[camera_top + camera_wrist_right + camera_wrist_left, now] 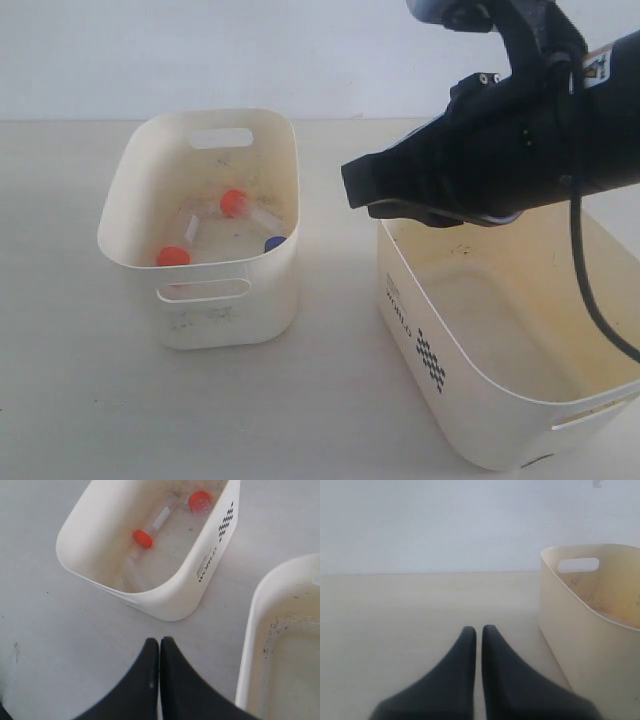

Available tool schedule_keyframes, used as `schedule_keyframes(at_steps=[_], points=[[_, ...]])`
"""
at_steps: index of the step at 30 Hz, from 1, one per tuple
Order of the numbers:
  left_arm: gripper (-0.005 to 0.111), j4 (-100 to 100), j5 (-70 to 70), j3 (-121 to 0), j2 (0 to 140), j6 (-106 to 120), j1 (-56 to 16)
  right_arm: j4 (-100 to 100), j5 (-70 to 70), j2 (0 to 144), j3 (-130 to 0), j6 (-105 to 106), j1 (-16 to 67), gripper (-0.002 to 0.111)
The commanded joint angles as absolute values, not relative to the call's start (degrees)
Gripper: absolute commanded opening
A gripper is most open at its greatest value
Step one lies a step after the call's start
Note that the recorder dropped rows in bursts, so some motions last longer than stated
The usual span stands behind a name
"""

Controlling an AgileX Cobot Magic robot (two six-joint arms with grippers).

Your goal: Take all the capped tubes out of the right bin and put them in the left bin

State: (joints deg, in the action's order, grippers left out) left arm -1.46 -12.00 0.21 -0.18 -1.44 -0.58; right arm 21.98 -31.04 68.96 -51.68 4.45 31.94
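Table (330,400): pale surface below a plain light wall; carries both bins.
Left bin (230,310): landmark; holds the capped tubes (232,203) (two orange caps and one blue show).
Right bin (470,400): beside the left bin, not touching; no tube visible inside, one corner hidden by the arm.
Right end effector (159,644): closed, empty, above the gap beside the left bin.
Left end effector (479,631): closed, empty, over the table.
Progress: transfer judged complete, pending a check of the hidden corner.
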Motion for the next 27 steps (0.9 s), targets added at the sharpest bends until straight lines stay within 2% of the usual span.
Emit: schedule_keyframes(at_steps=[1, 8, 17, 19, 23, 27], points=[[0.004, -1.1, -11.6, 0.0, 0.0, -2.1, -0.6, 22.0, -30.6, 68.5, -51.4, 4.6, 31.9, 0.000], [0.004, -1.1, -11.6, 0.0, 0.0, -2.1, -0.6, 22.0, -30.7, 64.2, -51.4, 4.6, 31.9, 0.000], [0.004, -1.1, -11.6, 0.0, 0.0, -2.1, -0.6, 20.3, -28.0, 44.5, -51.4, 8.0, 31.9, 0.000], [0.004, -1.1, -11.6, 0.0, 0.0, -2.1, -0.6, 21.2, -28.8, 39.5, -51.4, 9.1, 28.9, 0.000], [0.004, -1.1, -11.6, 0.0, 0.0, -2.1, -0.6, 22.3, -30.8, 29.3, -44.1, 9.3, 15.7, 0.000], [0.004, -1.1, -11.6, 0.0, 0.0, -2.1, -0.6, 27.4, -12.1, 13.4, -25.4, 8.9, 6.1, 0.000]])
